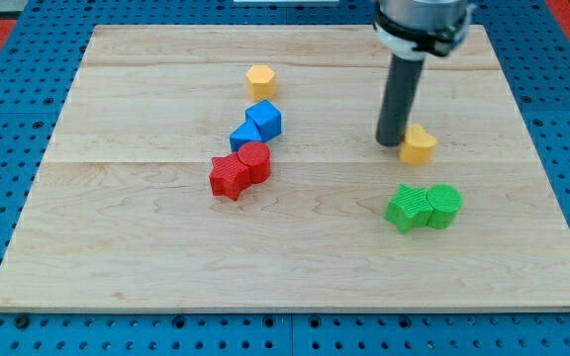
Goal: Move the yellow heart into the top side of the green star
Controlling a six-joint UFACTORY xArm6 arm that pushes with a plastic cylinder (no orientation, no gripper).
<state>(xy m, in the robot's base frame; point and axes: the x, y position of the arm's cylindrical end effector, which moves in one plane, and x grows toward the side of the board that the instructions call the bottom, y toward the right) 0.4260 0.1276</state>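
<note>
The yellow heart lies right of the board's middle. The green star lies below it, a short gap apart, touching a green cylinder on its right. My tip stands on the board touching or nearly touching the yellow heart's left side, above the green star. The dark rod rises from there to the arm at the view's top.
A yellow hexagon lies near the top centre. Two blue blocks touch each other below it. A red cylinder and a red star touch just below those. The wooden board sits on a blue pegboard.
</note>
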